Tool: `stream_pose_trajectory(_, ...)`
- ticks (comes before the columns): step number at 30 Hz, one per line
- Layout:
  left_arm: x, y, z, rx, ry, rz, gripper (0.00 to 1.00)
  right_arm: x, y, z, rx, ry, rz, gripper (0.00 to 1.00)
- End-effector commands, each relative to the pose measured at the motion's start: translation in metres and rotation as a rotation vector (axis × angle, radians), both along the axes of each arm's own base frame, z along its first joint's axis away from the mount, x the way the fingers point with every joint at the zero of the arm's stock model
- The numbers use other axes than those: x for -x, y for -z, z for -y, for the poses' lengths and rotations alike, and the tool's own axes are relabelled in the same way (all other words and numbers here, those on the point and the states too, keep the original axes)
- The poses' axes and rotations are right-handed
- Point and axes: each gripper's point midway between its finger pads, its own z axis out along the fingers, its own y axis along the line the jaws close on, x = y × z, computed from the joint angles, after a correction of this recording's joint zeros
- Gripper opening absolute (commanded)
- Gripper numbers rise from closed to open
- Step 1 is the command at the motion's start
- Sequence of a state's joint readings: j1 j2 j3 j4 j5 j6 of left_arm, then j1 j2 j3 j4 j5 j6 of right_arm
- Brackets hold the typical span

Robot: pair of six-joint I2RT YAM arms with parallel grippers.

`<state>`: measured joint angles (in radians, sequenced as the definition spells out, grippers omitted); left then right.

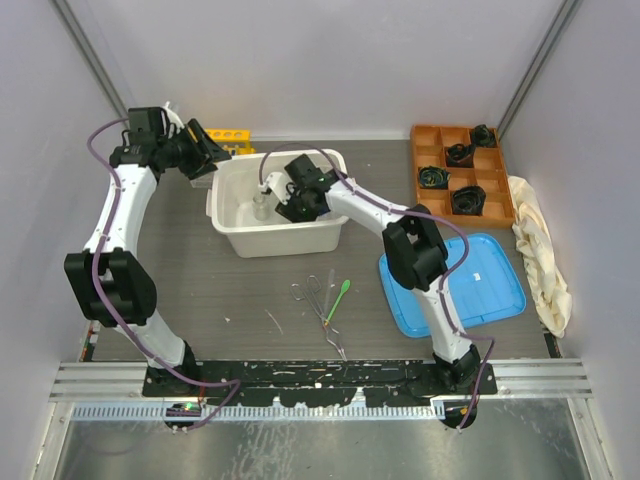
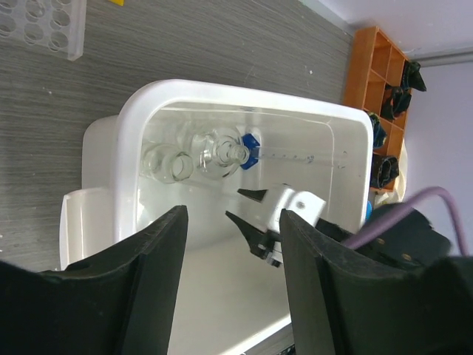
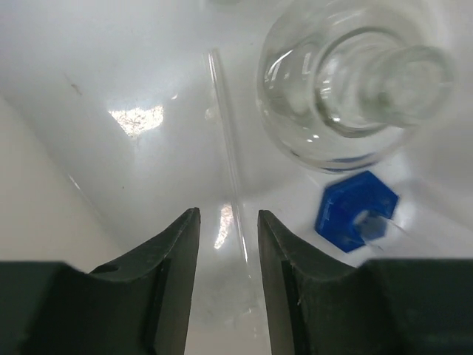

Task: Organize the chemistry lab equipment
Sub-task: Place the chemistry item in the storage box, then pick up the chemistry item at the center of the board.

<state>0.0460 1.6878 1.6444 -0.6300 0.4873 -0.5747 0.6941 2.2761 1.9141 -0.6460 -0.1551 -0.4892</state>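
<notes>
Flask (image 3: 355, 81), round clear glass, smooth white tub (image 2: 222, 96)

**Q:** What class of site is this?

**A:** A robot test cell, fitted out as a chemistry lab bench.

**Q:** Identifying features?

**A:** Plain pale walls (image 1: 330, 60) enclose a grey desk (image 1: 200, 300) on three sides. A left arm (image 1: 120, 220) and a right arm (image 1: 400, 225) are mounted along an aluminium rail (image 1: 560, 375) at its near edge. Glass flasks (image 2: 218, 154) in a white tub (image 1: 280, 240) and a yellow rack (image 1: 230, 134) indicate lab use.

Bright, even overhead light w/ soft shadows; glare patch on tub (image 3: 137, 118); flask (image 3: 355, 81) slightly soft, other pics sharp
</notes>
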Motion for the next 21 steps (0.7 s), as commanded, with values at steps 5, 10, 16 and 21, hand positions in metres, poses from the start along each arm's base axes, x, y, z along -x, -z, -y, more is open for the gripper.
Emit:
stream_pose_trajectory(5, -0.001, -0.049, 0.001, 0.000, 0.021, 0.159, 0.59, -0.024, -0.164, -0.002, -0.190, 0.104, 0.280, 0.50)
stream_pose_trajectory(10, 0.004, -0.066, 0.002, -0.012, 0.035, 0.215, 0.58, -0.030, -0.218, 0.006, -0.275, 0.198, 0.361, 0.53)
stream_pose_trajectory(16, 0.017, -0.083, 0.009, -0.009, 0.056, 0.261, 0.56, -0.047, -0.315, 0.061, -0.423, 0.539, 0.541, 0.52)
stream_pose_trajectory(21, 0.037, -0.096, 0.035, -0.038, 0.121, 0.298, 0.55, -0.029, -0.369, 0.125, -0.550, 0.791, 0.564, 0.51)
